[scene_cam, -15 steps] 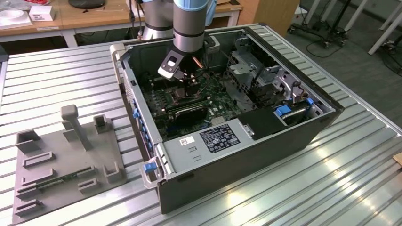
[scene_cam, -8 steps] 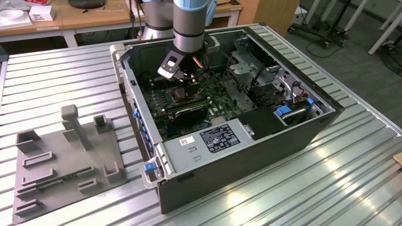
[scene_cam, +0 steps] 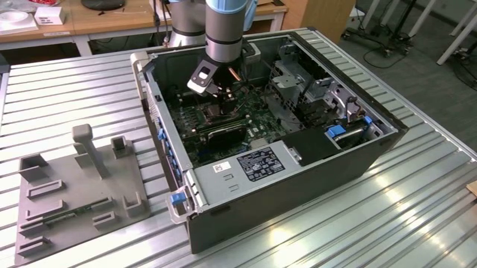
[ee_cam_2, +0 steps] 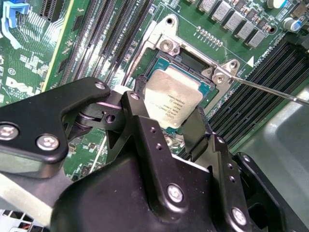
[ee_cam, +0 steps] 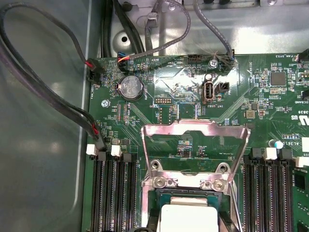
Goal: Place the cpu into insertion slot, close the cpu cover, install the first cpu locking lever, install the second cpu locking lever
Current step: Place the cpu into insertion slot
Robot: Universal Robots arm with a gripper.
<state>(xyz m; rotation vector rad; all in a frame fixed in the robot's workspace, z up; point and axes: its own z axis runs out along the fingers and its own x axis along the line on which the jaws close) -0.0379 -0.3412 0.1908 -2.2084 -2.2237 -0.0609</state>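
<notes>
1. The gripper (scene_cam: 218, 90) is seen lowered deep into the open computer case (scene_cam: 298, 187), which lies on the slatted metal table (scene_cam: 406, 223).
2. In the second wrist view, the chip (ee_cam_2: 173, 96) is clasped between the two black fingers (ee_cam_2: 195, 130) of the gripper (ee_cam_2: 169, 107), one at each side edge.
3. The chip is held right over the socket (ee_cam_2: 186, 59), slightly tilted; whether it is seated cannot be told.
4. In the first wrist view, the cover (ee_cam: 193, 129) is seen flipped open, laid back over the green board (ee_cam: 164, 92) past the hinge.
5. A thin metal lever (ee_cam_2: 263, 88) is seen running out from the socket's corner bracket.
6. A grey holder tray (scene_cam: 75, 195) is noted on the table at the exterior view's left, well apart from the case.
</notes>
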